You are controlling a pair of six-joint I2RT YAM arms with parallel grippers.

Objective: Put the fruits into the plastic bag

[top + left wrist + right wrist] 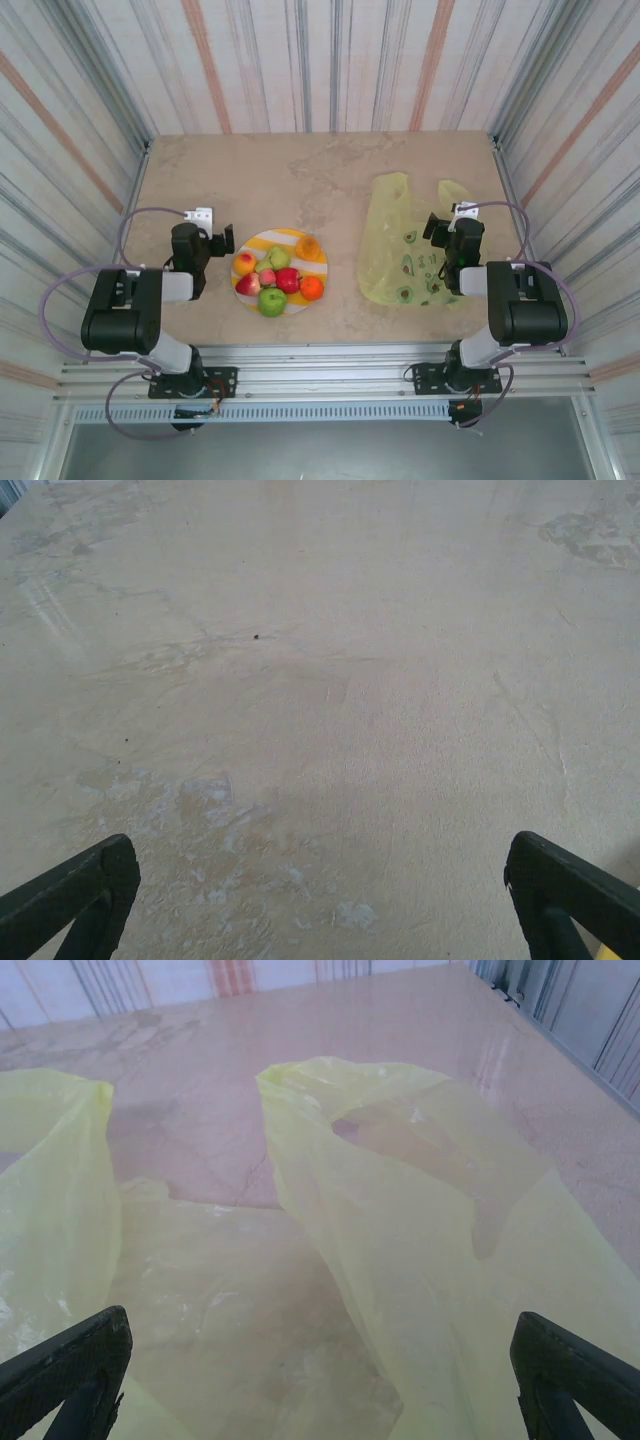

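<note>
Task not started, as far as can be judged: every one of the fruits (pixel 288 279) is on the plate (pixel 285 236), none in the bag (pixel 400 250)

Plate: striped, near centre of table (pixel 300 170). Holds seven or eight small fruits in a loose heap: a green apple, a green pear, two red apples, two oranges, a peach at the left, and perhaps one more small pinkish piece

Bag: thin yellow plastic, lying flat right of the plate and apart from it, handle loops toward the far side. Looks empty; the dark spots read as print. From the right wrist the bag (pixel 400 1210) shows no clear opening, so the mouth likely needs lifting first

Left gripper (pixel 222 238): just left of the plate, over bare table; jaws (pixel 315 865) spread wide, nothing between them

Right gripper (pixel 437 225): hangs over the bag; jaws (pixel 320 1345) spread wide, holding nothing

Left to do: open the bag, move all the fruit across
</note>
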